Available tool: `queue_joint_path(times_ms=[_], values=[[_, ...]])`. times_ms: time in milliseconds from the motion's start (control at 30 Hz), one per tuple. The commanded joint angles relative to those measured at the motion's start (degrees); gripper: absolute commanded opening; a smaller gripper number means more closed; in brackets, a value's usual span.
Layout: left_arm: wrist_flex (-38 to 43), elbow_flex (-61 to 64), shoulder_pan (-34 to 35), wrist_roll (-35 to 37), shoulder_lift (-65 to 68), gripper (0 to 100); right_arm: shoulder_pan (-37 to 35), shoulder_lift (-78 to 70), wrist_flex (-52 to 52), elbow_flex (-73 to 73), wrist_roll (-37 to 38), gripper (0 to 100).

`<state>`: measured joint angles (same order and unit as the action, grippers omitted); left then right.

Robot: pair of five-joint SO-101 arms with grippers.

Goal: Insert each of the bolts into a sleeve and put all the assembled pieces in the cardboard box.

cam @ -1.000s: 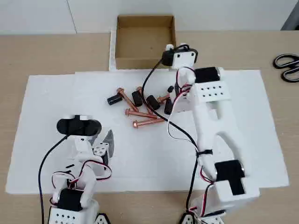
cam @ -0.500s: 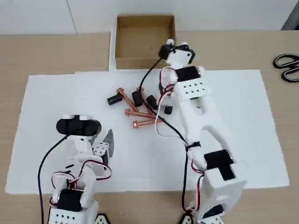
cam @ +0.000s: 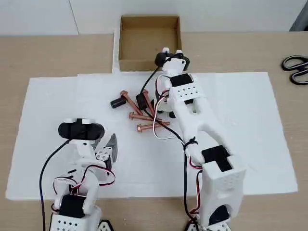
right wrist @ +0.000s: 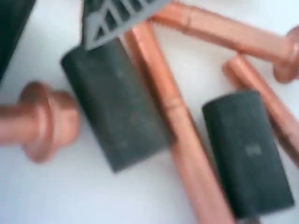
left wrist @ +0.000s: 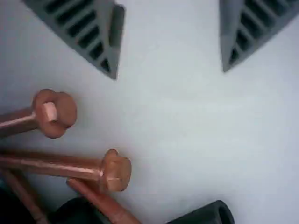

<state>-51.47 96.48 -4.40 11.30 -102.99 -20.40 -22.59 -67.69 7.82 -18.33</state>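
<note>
left jaws: spread wide, holding nothing, over white sheet (cam: 240,120) toward worktop's near edge | right jaws: above the pile, state cannot be told | bolts (cam: 150,127), sleeves (cam: 117,102): loose, near cardboard box (cam: 144,43) at far edge

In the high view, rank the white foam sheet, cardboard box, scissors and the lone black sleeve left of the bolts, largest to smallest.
1. white foam sheet
2. cardboard box
3. scissors, partly cut off at the picture's edge
4. black sleeve
</note>
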Motion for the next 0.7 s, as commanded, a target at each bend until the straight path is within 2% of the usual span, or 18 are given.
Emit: queue_joint_path(times_ms=[0, 133, 300, 667], values=[[1.3, -0.2, 0.6, -0.4, -0.4, 14, 0.0, 0.4, 1.4, 2.7, -0.4, 39.3], [1.3, -0.2, 0.6, -0.4, -0.4, 14, 0.1, 0.3, 2.2, 2.5, -0.4, 38.1], [1.3, -0.2, 0.6, -0.4, -0.4, 14, 0.7, 0.3, 2.9, 2.5, -0.4, 29.6], [1.3, -0.2, 0.6, -0.4, -0.4, 14, 1.6, -5.2, 3.1, 2.5, -0.4, 29.3]])
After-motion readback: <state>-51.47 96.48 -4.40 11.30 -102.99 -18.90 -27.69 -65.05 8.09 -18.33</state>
